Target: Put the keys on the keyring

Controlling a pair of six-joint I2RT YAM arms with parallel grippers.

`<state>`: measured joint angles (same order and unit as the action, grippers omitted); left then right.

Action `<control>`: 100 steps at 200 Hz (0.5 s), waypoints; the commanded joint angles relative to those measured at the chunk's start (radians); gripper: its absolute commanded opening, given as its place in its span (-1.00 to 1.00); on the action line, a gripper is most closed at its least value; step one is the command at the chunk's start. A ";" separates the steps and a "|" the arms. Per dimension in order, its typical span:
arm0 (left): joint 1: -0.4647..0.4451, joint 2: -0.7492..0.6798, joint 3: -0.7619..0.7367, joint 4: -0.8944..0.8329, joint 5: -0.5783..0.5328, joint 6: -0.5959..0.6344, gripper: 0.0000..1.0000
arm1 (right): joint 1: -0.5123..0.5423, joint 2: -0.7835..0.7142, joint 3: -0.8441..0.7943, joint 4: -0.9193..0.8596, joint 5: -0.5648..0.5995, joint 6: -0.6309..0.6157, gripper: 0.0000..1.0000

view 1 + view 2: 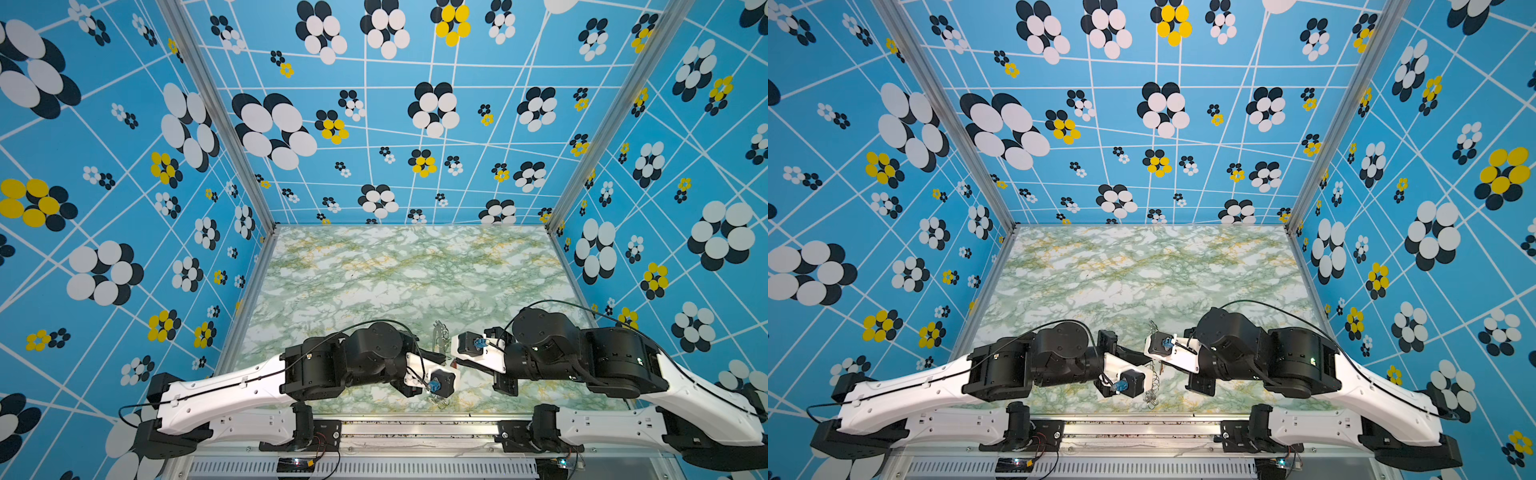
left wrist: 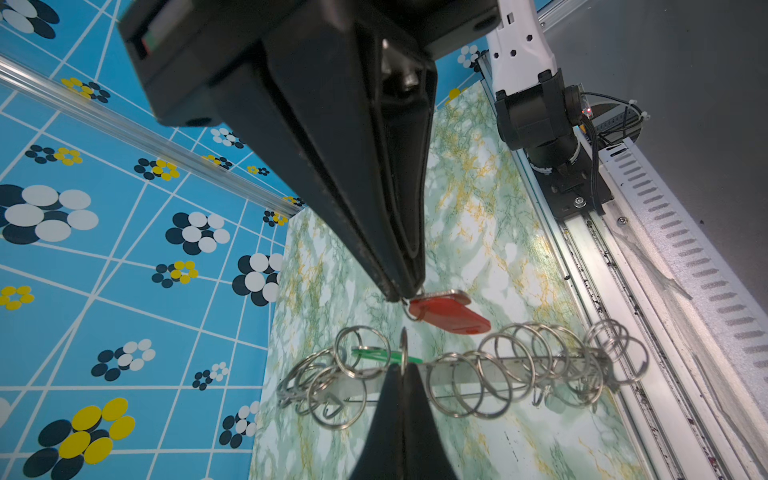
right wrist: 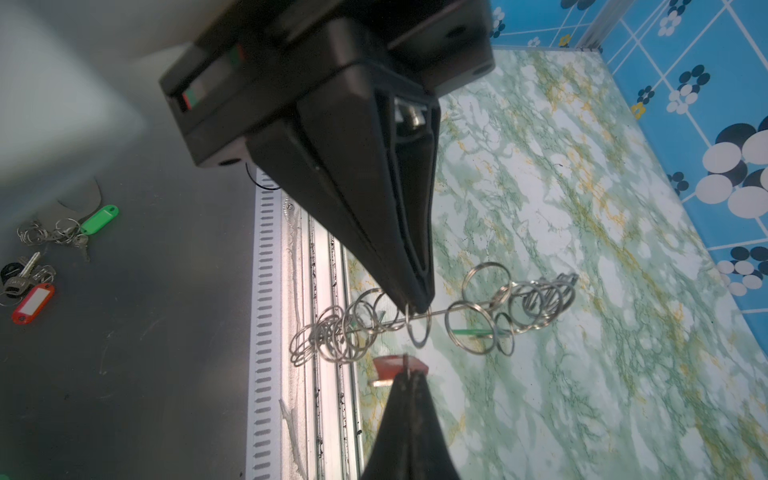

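Note:
The keyring [image 2: 461, 376] is a grey plate seen edge-on, with several silver wire rings along it. My left gripper [image 2: 403, 365] is shut on one of those rings [image 2: 404, 345]. My right gripper [image 3: 409, 370] is shut on the small ring of a key with a red tag [image 3: 386, 362]. In the left wrist view the red tag [image 2: 451, 316] and its silver key [image 2: 442, 296] hang at the right fingertips, just above the pinched ring. A green tag [image 2: 372, 354] sits among the rings. In both top views the keyring [image 1: 440, 332] [image 1: 1153, 390] lies between the two wrists near the front edge.
The metal rail [image 3: 328, 395] and slotted strip [image 3: 262, 332] run along the table's front edge, right beside the keyring. Outside the cell, on the grey floor, lie a bunch of keys and small rings with a green tag [image 3: 99, 219] and loose keys with a red tag [image 3: 33, 303]. Patterned walls enclose the table.

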<state>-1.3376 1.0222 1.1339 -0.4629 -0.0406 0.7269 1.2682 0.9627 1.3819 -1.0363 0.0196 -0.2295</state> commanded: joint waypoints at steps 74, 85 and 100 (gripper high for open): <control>-0.008 -0.018 0.020 0.039 0.037 -0.004 -1.00 | -0.015 0.013 0.025 -0.005 0.027 -0.003 -1.00; -0.008 -0.017 0.022 0.038 0.040 -0.004 -1.00 | -0.017 0.015 0.026 -0.005 0.031 -0.005 -1.00; -0.008 -0.017 0.025 0.036 0.042 -0.006 -1.00 | -0.018 0.016 0.026 -0.003 0.034 -0.007 -1.00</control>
<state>-1.3376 1.0225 1.1339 -0.4633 -0.0296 0.7261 1.2587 0.9737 1.3830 -1.0378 0.0261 -0.2306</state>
